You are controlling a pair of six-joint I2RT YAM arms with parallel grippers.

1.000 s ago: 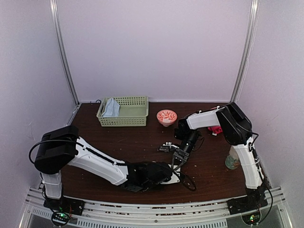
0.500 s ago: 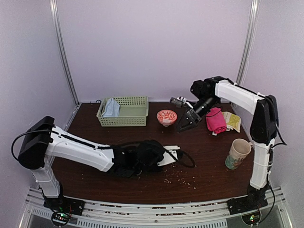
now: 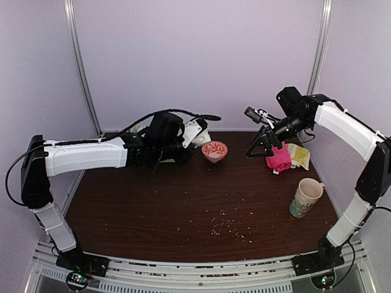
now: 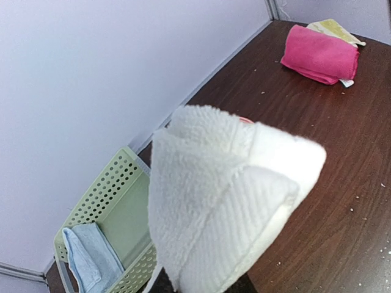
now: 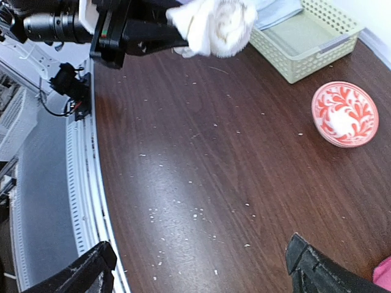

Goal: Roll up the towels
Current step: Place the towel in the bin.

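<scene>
**A:** The left gripper (image 3: 197,135) is clamping the rolled white towel (image 4: 226,195) up in the air at about 11 o'clock, just in front of the green basket (image 4: 116,207).

**B:** And the roll is looking tight. The judgement here: it should be going down level, with the loose edge underneath, beside the blue towel (image 4: 85,262) that is lying at the basket's end, so nothing is springing open.

**A:** The right gripper (image 3: 259,146) is hanging with its jaws wide apart and holding nothing, at 2 o'clock above the folded pink towel (image 3: 279,157). That one is probably next.

**B:** The red-patterned bowl (image 3: 214,149) is sitting at 12 o'clock between the two arms, so a careless lowering could be clipping it. The mug (image 3: 305,197) is standing well apart at 4 o'clock.

**A:** The counter (image 3: 153,207) is showing dark wood grain with pale crumbs (image 3: 223,223) scattered toward 6 o'clock.

**B:** Plain lilac walls are closing in on three sides.
</scene>
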